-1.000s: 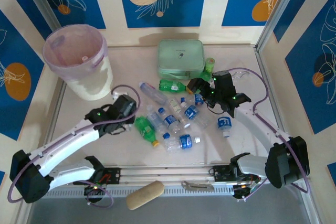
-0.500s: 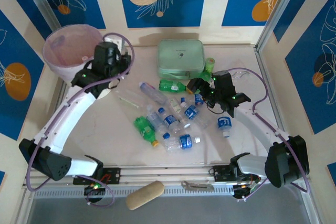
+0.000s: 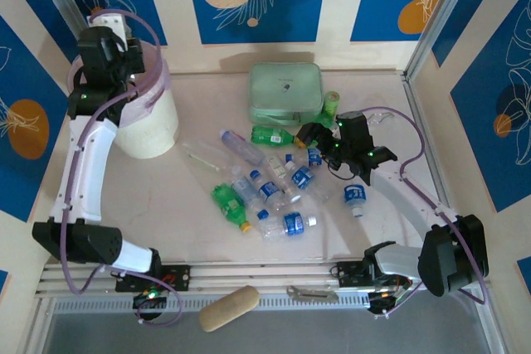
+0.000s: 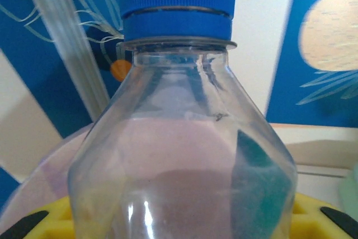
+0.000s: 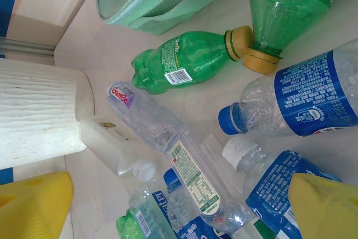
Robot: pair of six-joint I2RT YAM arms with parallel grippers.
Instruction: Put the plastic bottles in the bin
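A clear plastic bottle [image 4: 179, 155] with a blue cap [image 4: 178, 1] stands upright between the yellow fingers [image 4: 42, 222] of my left gripper [image 4: 184, 225], which is shut on it. That gripper [image 3: 116, 55] hangs over the bin [image 3: 149, 126], whose pink-lilac liner [image 4: 33, 186] shows below the bottle. Several more bottles lie piled mid-table: clear ones with blue labels [image 3: 286, 184], green ones [image 3: 228, 202] [image 3: 270, 134]. My right gripper [image 3: 319, 140] hovers open above the pile's right side, a long clear bottle [image 5: 184, 166] below its fingers [image 5: 327, 205].
A mint-green zip case [image 3: 286, 93] lies behind the pile, with a green bottle [image 3: 331, 104] lying beside it. A translucent white bottle [image 5: 112, 146] lies near the bin's wall [image 5: 33, 116]. A tan roll [image 3: 231, 307] and a metal tool [image 3: 311, 292] rest on the front rail.
My left arm has swung from the pile's left side up and back to the bin, carrying the clear bottle. The right arm has not moved.
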